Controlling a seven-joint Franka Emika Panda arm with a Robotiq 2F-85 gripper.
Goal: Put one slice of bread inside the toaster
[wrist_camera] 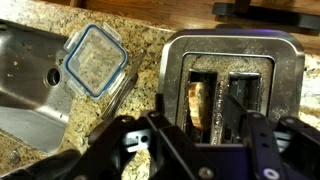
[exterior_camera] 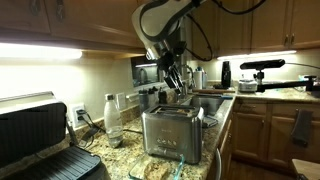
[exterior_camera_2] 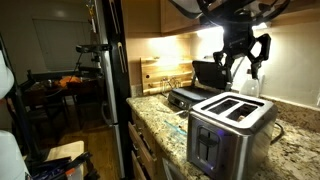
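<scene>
Bench view, left to right: one sink (wrist_camera: 25,80), one container lid (wrist_camera: 95,60), one toaster (wrist_camera: 288,78) near the bench's edge. Its left slot, seen from the wrist, holds the one slice of bread (wrist_camera: 200,105), long axis along the slot; right slot empty. Directly above the slice, the gripper (wrist_camera: 205,135) hovers, jaws spread, empty.

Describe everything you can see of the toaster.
The toaster is a boxy, brushed-steel model with rounded corners, standing upright on the speckled granite counter. The wrist view shows two long slots in its top: a tan slice of bread sits in one, and the other looks empty. Its narrow end carries a dark control panel. The gripper hangs above it, open and not touching.
</scene>
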